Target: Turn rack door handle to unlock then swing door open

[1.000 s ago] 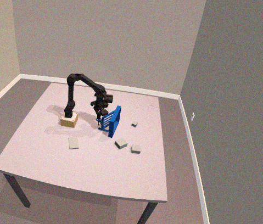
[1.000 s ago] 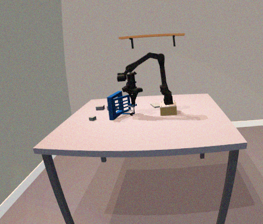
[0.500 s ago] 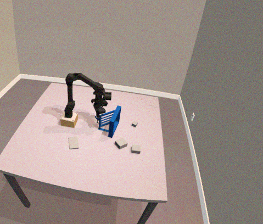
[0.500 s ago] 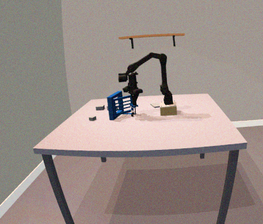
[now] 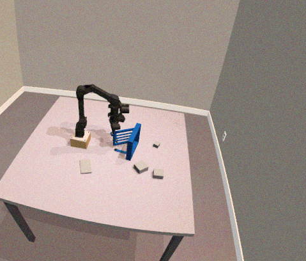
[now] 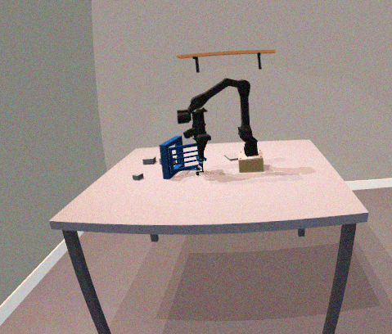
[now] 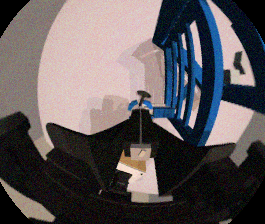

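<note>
Rack door (image 5: 124, 130) (image 6: 186, 146) (image 7: 214, 75) is standing swung out from its blue frame (image 5: 134, 134) (image 6: 164, 161) (image 7: 264, 70), its bars reaching toward the arm's side of the table (image 5: 107, 198) (image 6: 202, 196) (image 7: 68, 50). It's sitting wide open, though I can't tell whether it's clearing the angle the task wants. The gripper (image 5: 113, 135) (image 6: 202, 161) (image 7: 140, 124) is pointing down at the door's free edge and is clamping the handle (image 5: 112, 134) (image 6: 204, 159) (image 7: 133, 105), with bits of blue showing on both sides of the fingertips in the wrist view (tiny, grainy stuff, so I can't read how far the handle is turned). So yeah, no letting go yet.

The black arm (image 5: 101, 92) (image 6: 216, 91) is arching up from its tan base block (image 5: 75, 142) (image 6: 251, 164) and bending down to the door. A blue strip (image 5: 121, 151) is lying low near the frame, on the side the door is opening toward. Over on the frame's other side, a small block (image 5: 156, 144) (image 6: 137, 176) is resting on the table, while two bigger blocks, one nearer the frame (image 5: 141, 167) and one farther out (image 5: 158, 173) (image 6: 149, 160), are sitting close to each other. A flat pale slab (image 5: 85, 166) (image 6: 232, 156) is lying near the base block, well apart from the door.
</note>
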You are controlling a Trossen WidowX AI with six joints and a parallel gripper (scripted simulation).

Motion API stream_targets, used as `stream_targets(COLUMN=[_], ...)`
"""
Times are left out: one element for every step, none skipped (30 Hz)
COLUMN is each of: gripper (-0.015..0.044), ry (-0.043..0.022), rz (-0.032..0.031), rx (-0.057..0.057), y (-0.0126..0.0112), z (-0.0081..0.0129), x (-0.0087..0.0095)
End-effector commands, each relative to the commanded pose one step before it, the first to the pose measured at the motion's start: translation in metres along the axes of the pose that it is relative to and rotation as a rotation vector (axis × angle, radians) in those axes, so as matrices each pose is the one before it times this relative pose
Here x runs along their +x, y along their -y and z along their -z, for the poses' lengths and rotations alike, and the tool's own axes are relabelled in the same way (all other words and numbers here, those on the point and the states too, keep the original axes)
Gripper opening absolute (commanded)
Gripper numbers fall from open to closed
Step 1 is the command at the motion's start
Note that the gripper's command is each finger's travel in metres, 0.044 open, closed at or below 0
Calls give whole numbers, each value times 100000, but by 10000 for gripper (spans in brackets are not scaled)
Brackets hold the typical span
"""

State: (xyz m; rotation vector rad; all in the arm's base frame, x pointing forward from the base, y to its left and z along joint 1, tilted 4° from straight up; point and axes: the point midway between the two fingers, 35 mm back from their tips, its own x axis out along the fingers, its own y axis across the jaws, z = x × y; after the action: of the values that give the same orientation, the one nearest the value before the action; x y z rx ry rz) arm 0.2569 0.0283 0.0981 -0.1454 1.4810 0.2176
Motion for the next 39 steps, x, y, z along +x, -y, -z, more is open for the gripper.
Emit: stream_targets(gripper=[26,26,26,26,26,26,26,26,26,26,26,26,26,26,26,26,26,26,26,26,26,26,26,26,26,26,26,26,26,26,26,26,26,26,26,26,26,26,26], ry=[606,4,4,4,4,4,3,15,15,12,0,0,0,1,1,1,2,2,1,2,2,2,2,2,2,2,2,2,2,2,2,3,2,2,9,5,0,2,1], rz=[862,-23,-23,-23,-23,-23,-23,-36,-37,-35,-18,-19,-19,-19,-20,-20,-22,-22,-23,-22,-22,-23,-22,-23,-23,-22,-23,-23,-22,-23,-23,-24,-25,-26,-22,-24,-25,-24,-24], rx=[6941,1324,1324,1324,1314,1316,1316,1289,1291,1295,1304,1310,1310,1293,1302,1302,1413,1427,1427,1398,1398,1398,1390,1394,1394,1384,1393,1393,1377,1392,1392,1525,1549,1549,1506,1512,1516,1507,1518], y=[-425,-206,-207,-208,-204,-205,-207,-208,-210,-210,-200,-202,-203,-199,-201,-203,-218,-222,-223,-216,-218,-219,-215,-218,-219,-215,-218,-219,-214,-218,-219,-237,-243,-244,-237,-238,-239,-234,-238], z=[-243,-40,-35,-31,-40,-35,-31,-40,-36,-31,-39,-35,-31,-40,-36,-32,-44,-39,-34,-43,-38,-33,-43,-38,-33,-43,-38,-33,-43,-39,-34,-48,-43,-37,-48,-41,-35,-48,-42], x=[-4,0,-1,-1,-1,-1,-1,-1,-1,-1,-1,-1,-1,-2,-1,-1,-2,-2,-2,-2,-2,-2,-3,-2,-2,-3,-2,-2,-3,-3,-2,-4,-3,-2,-4,-3,-2,-6,-4])
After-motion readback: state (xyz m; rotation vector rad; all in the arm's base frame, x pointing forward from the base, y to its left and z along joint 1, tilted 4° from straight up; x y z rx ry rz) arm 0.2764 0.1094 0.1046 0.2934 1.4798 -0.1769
